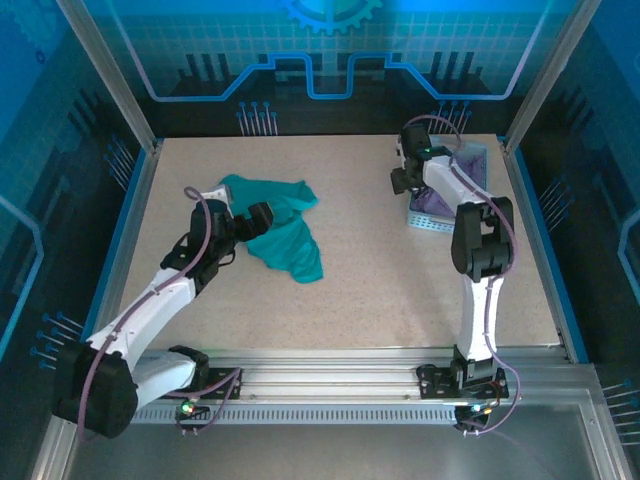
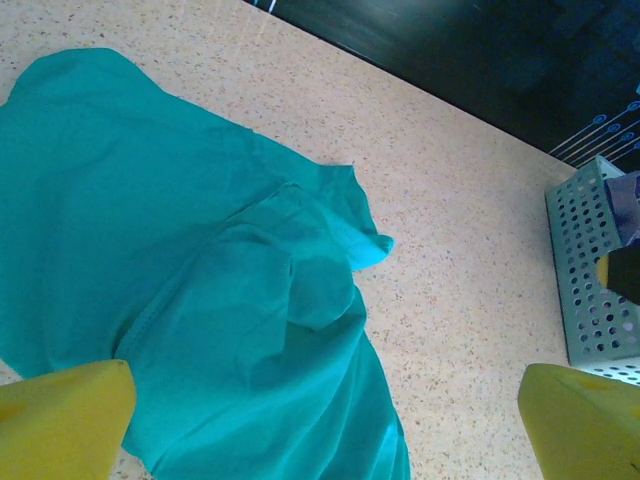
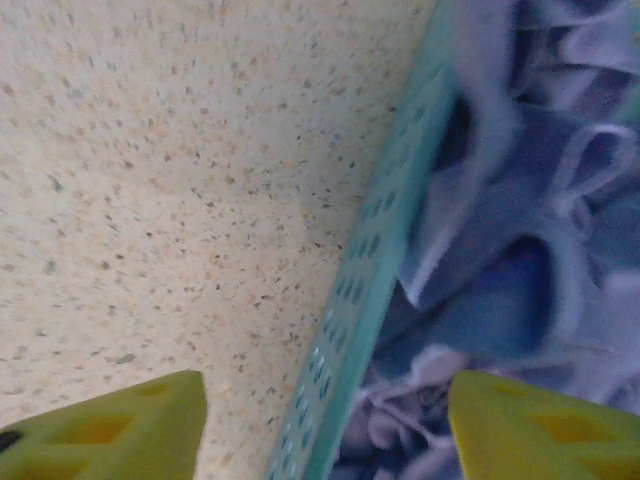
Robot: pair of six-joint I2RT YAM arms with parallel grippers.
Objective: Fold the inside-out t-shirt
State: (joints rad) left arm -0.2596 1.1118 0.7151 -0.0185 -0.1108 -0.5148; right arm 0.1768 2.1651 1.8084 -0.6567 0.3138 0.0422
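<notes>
One speckled beige table (image 1: 380,290), blue-lit enclosure (image 1: 330,60), left fingers (image 2: 60,415) spread over teal t-shirt (image 2: 180,280), right fingers (image 3: 110,430) spread astride basket wall (image 3: 370,270)

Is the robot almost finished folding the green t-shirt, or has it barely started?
Barely started. Done: no folds yet; the t-shirt lies crumpled in a heap on the table. In hand: the left gripper hangs open just above it, holding nothing; the right gripper is open over the basket edge, beside the purple cloth. Left: spread the shirt flat, then make every fold.
</notes>
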